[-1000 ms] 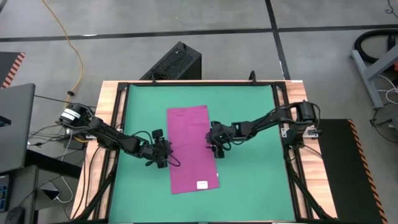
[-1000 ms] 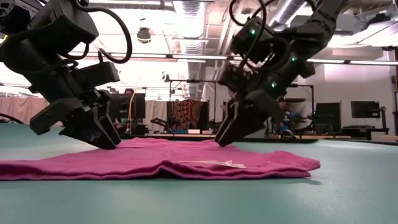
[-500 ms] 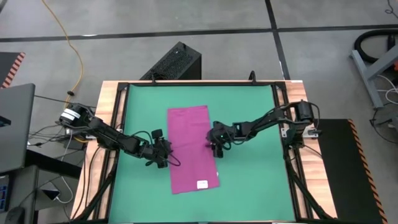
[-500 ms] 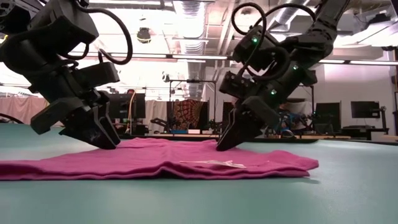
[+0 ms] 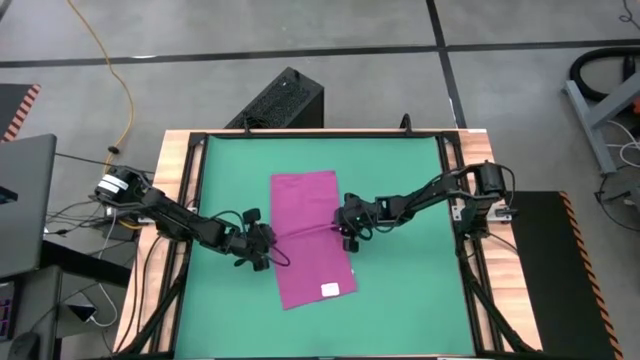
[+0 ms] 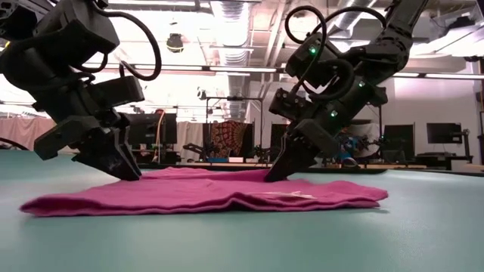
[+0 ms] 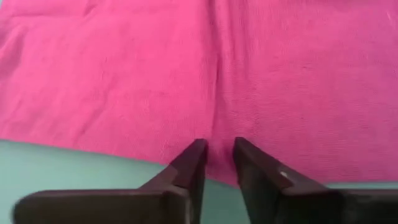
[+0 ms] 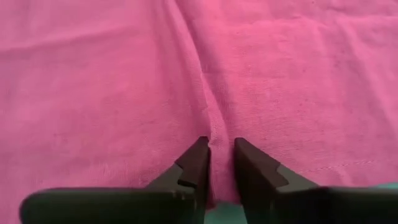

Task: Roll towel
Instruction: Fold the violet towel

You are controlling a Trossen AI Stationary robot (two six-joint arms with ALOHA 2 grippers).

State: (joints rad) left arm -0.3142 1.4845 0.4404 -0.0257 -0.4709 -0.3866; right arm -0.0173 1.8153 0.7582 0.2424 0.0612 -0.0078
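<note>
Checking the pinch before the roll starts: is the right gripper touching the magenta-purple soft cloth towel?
Touching. In the right wrist view, the right gripper has a raised fold of the towel pinched between its fingers.

Left arm: reaches in from the table's left edge, wrist angled down.
Left hand [image 5: 262, 246]: fingers pinched on the towel [image 5: 310, 215].
Right arm: extends from the right edge.
Right hand [image 5: 347, 226]: fingers pinched on the towel.
</note>
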